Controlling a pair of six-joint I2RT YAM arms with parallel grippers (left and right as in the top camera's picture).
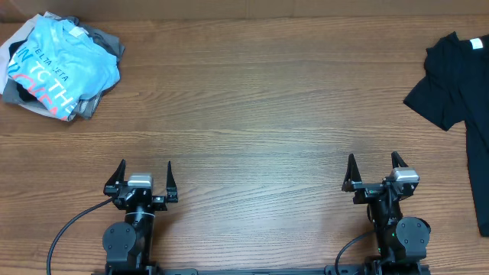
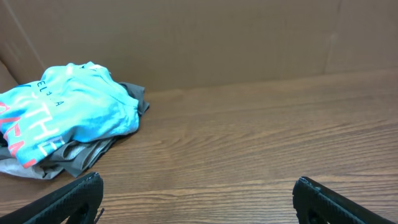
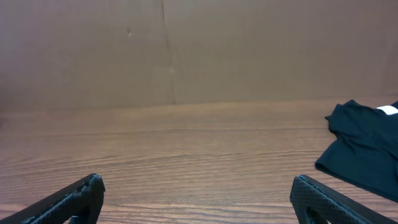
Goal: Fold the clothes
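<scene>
I see both arms sitting at the near edge of the wooden table (image 1: pixel 252 114). The left gripper (image 1: pixel 145 166) stands wide, its two fingers spread well apart with nothing between them. The right gripper (image 1: pixel 373 160) is just as wide and equally bare. Both point toward the far side of the table.

The pile of clothes (image 1: pixel 46 84) lies in the far left corner, well apart from the left gripper. On top is a crumpled light blue T-shirt (image 1: pixel 57 61) with white and coral lettering. A grey garment (image 1: pixel 108 42) pokes out from under it on the right side.

A black T-shirt (image 1: pixel 458 76) lies at the far right, well apart from the right gripper and running off the edge of the overhead view. Its white neck label (image 1: pixel 477 43) faces up, and the cloth is rumpled, not laid flat.

In both wrist views a brown cardboard wall (image 2: pixel 217 37) stands behind the table.
</scene>
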